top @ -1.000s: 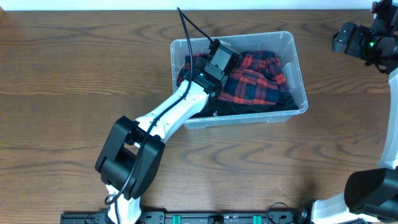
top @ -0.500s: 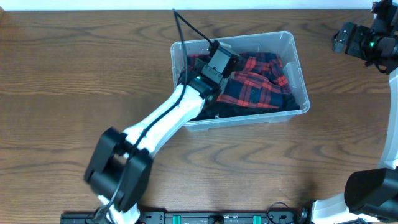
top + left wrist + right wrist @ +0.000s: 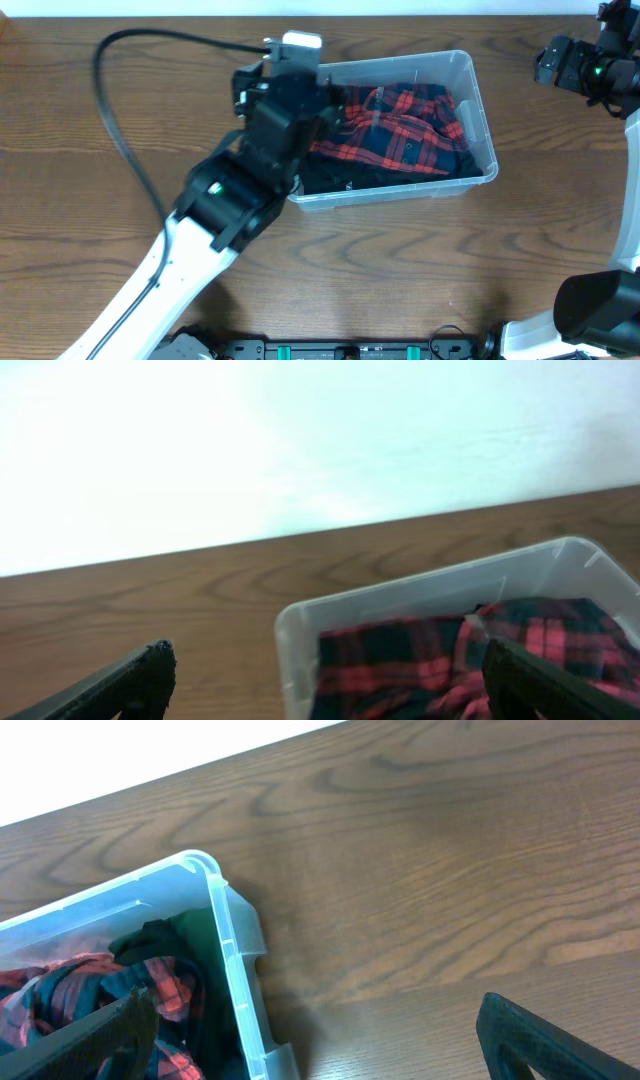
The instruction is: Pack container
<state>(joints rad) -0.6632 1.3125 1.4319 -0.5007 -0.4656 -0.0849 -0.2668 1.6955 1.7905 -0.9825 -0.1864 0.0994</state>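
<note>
The container [image 3: 482,112] is a clear plastic bin at the back of the table, holding a red plaid cloth [image 3: 400,130] on top of a dark garment [image 3: 330,178]. My left arm [image 3: 230,190] is raised over the bin's left end. In the left wrist view my left gripper [image 3: 325,682] is open and holds nothing, and below it lie the container's left rim [image 3: 420,585] and the plaid cloth [image 3: 390,660]. My right gripper [image 3: 320,1040] is open and empty, hovering off the container's right end [image 3: 225,940]. It shows at the far right overhead [image 3: 550,62].
Brown wooden table [image 3: 100,120] all round the bin. A white wall runs behind the table's far edge [image 3: 300,440]. The left arm's black cable [image 3: 120,110] loops over the left part of the table. The right arm's base [image 3: 590,310] stands at the near right.
The left gripper opened, let go of the plaid cloth and rose out of the bin toward its left end. The cloth stays in the bin. The right arm has not moved.
</note>
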